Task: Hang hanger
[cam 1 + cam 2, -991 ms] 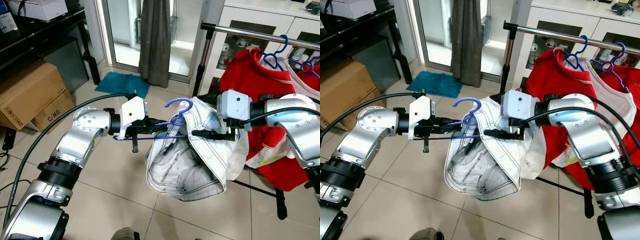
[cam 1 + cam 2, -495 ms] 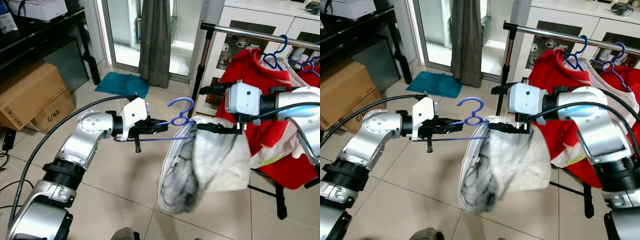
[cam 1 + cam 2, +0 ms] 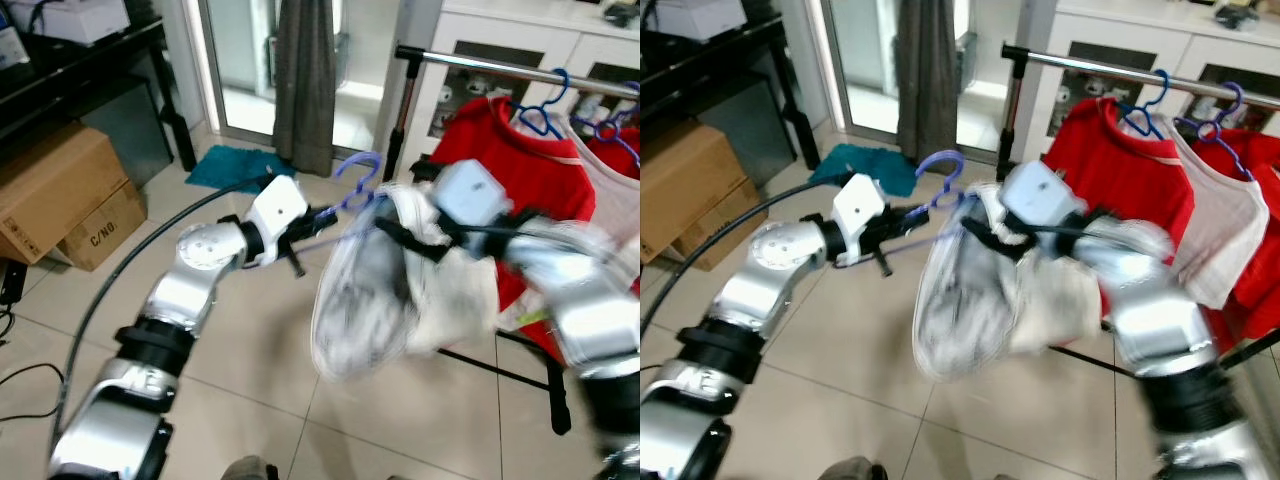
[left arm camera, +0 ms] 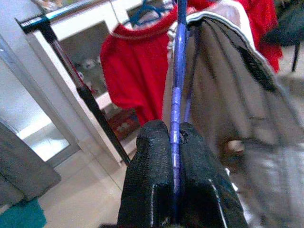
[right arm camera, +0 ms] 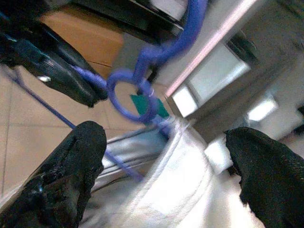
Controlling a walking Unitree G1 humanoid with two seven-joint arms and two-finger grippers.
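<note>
Indoors: tile floor (image 3: 250,350), clothes rail (image 3: 500,68) w/ red shirt (image 3: 500,150), box (image 3: 60,190)

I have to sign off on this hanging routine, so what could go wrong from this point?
1. The left gripper pinches only the thin blue hanger at its end, so the pale garment may twist it loose.
2. The right gripper is open around the garment's edge, so the cloth could slide off.
3. The rail already carries a red shirt; the hook may snag it.
</note>
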